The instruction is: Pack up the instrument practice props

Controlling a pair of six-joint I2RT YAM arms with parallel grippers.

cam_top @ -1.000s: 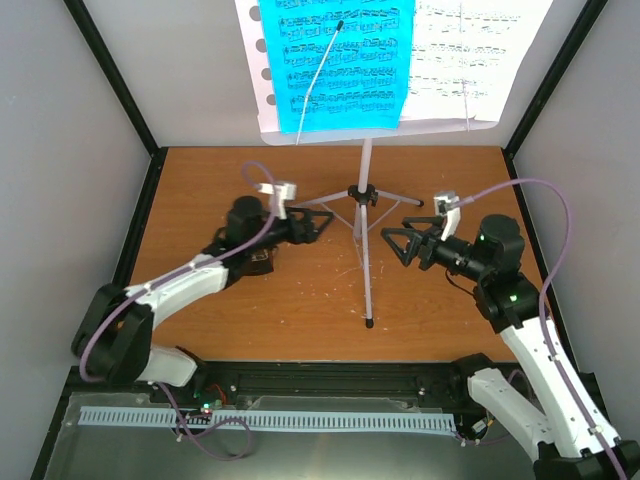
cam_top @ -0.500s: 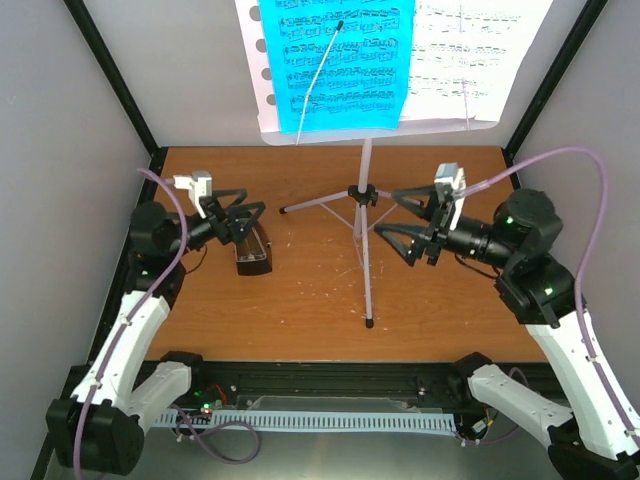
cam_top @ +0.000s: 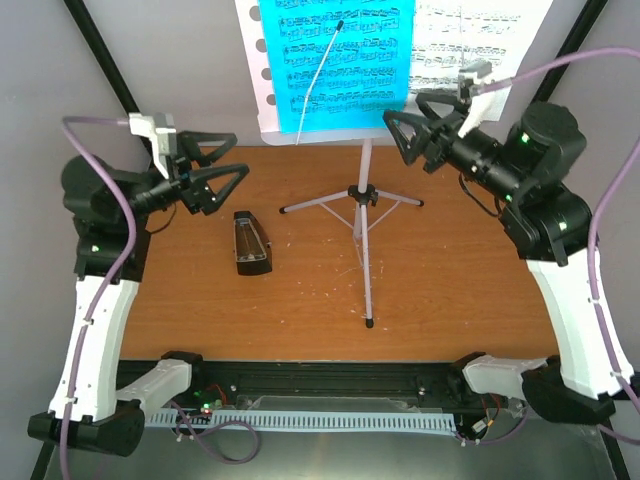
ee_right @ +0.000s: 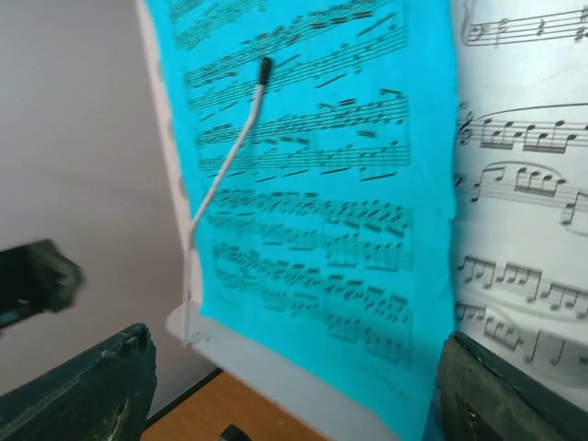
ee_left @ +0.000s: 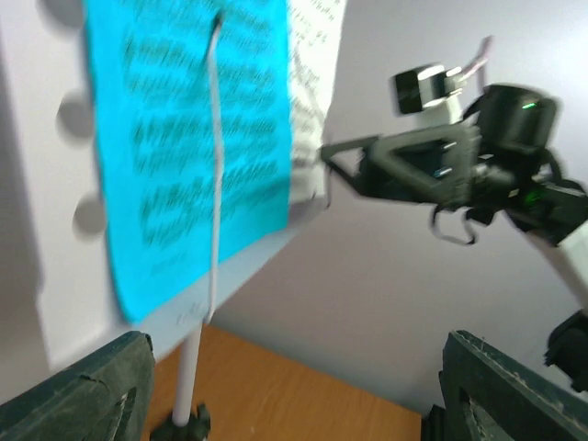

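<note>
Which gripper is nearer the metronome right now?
Left. The left gripper hovers just beyond the metronome, raised off the table; the right gripper is across the stand, up by the sheet music.

Up close — teal folder point(ee_right: 317, 197), sheet music point(ee_right: 524, 184).

The music stand point(cam_top: 366, 215) is set at the middle of the worktop point(cam_top: 450, 290), with the metronome point(cam_top: 249, 243) placed to its left. On the stand, the folder point(cam_top: 335, 60) is propped at left, the sheet music point(cam_top: 470, 50) beside it at right.
</note>
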